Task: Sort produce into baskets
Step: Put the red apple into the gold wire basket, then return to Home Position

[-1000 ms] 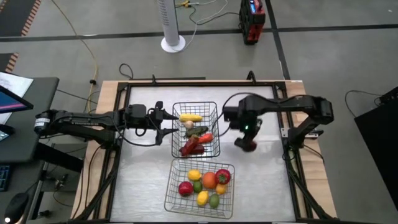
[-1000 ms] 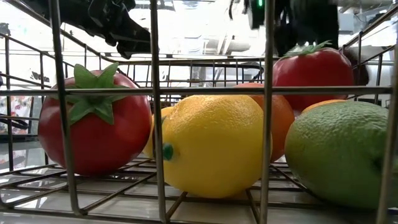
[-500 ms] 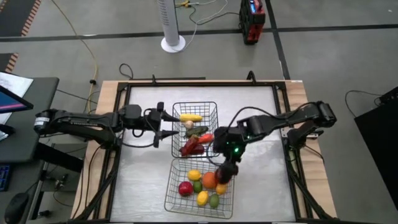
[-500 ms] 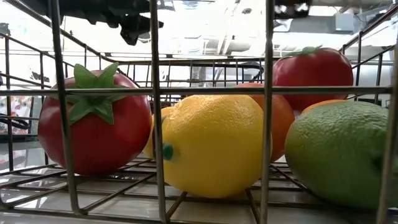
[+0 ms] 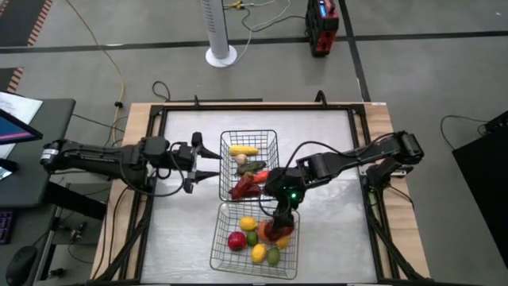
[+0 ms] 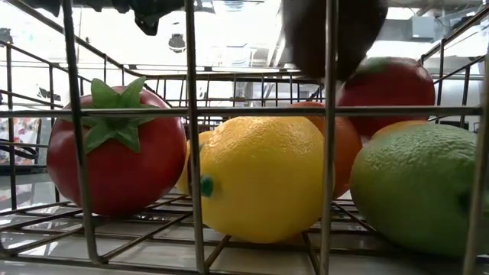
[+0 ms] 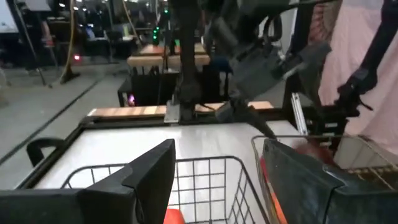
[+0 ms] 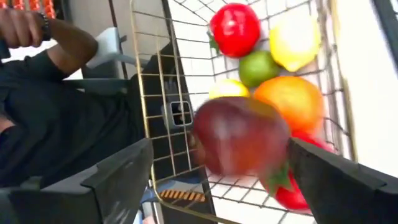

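Note:
Two wire baskets lie mid-table. The far basket (image 5: 250, 163) holds corn, garlic, a green piece, a carrot and red chilli. The near basket (image 5: 255, 238) holds tomatoes, lemons, an orange and limes. My right gripper (image 5: 278, 225) hangs over the near basket's right part, fingers wide apart (image 8: 221, 180). A dark red round fruit (image 8: 241, 135) sits blurred between them, above the other fruit; it also shows in the low view (image 6: 332, 30). My left gripper (image 5: 213, 164) is open and empty, just left of the far basket. My right gripper points down over the near basket with the dark red fruit between its open fingers. A clear gap shows between the fruit and one finger (image 8: 124, 180). I cannot tell whether the fruit touches the other finger (image 8: 329, 180).
The baskets stand end to end, far and near. Bare table lies on both sides of them inside the raised frame (image 5: 159, 111). A person's arm (image 8: 56, 37) shows beyond the table in the right wrist view. A desk with a screen (image 5: 16, 127) stands to the left.
My right gripper has carried the dark red fruit from right of the far basket toward the near and left edges, and up over the near basket. My left gripper has drawn back a little toward the table's left edge.

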Action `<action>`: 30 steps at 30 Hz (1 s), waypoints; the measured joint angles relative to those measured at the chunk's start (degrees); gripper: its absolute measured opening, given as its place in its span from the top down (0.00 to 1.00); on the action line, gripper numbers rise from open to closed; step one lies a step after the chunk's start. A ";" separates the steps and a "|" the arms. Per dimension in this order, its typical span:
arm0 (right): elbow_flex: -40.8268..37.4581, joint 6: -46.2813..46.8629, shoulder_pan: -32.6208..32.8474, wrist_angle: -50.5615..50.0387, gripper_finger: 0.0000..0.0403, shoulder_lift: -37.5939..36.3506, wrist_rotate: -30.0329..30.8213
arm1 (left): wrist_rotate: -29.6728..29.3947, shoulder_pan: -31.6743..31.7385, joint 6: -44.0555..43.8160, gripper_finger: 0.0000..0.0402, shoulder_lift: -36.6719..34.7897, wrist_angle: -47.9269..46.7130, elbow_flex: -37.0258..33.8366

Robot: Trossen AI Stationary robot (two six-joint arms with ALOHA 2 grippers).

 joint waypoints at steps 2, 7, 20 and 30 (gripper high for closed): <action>0.00 -0.02 -0.09 -0.19 0.03 -0.10 -0.49 | -0.84 -0.36 0.35 0.43 -0.70 -0.84 0.00; 0.00 -5.77 -1.51 -5.95 0.03 -0.31 -6.34 | -2.02 -0.71 1.85 0.43 -1.31 0.52 -0.54; 0.00 -26.20 -3.28 -12.34 0.08 -15.23 22.69 | -2.18 0.09 0.59 0.43 -13.33 5.53 -6.37; -9.76 -30.88 -1.91 -5.82 0.09 -31.62 38.18 | -9.69 -0.95 2.19 0.43 -28.35 2.76 -12.51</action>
